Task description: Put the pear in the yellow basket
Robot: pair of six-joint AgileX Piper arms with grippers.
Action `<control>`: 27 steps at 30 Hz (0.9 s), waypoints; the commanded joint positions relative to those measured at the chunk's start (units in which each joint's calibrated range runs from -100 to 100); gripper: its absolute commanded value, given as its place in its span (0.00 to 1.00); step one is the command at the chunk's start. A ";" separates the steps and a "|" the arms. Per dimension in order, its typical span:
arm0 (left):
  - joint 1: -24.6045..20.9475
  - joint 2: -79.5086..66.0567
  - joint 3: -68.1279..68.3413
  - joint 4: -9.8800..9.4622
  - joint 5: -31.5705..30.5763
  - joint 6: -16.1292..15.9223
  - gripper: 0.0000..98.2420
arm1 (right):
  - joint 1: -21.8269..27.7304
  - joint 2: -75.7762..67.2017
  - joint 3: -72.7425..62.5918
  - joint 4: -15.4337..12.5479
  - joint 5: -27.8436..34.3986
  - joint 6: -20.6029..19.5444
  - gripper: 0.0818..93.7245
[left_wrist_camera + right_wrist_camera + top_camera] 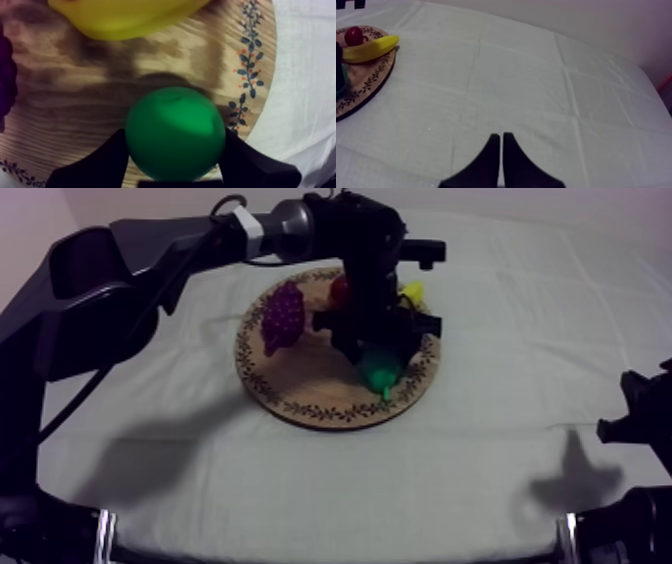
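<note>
Cloth (500,338): spread over the table as the working surface.
Board (300,388): set mid-table, all the fruit kept on it.
Left gripper (377,360): brought down over the board's near rim. Its jaws are closed round the pear, one finger at each flank, judged ready for lifting.
Right gripper (501,137): held low over the cloth, well apart from the board. Its jaws are pressed together on nothing, judged idle.
Grapes (283,318): at the board's left.
Banana (371,49): along the far side.
Pear (173,131): green, on the board near its rim.
Small red fruit (354,35): just beside the banana.
</note>
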 commanded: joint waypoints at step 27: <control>-12.42 -39.84 10.58 -15.85 9.22 2.84 0.54 | 0.00 -0.01 -0.01 0.00 0.00 0.03 0.00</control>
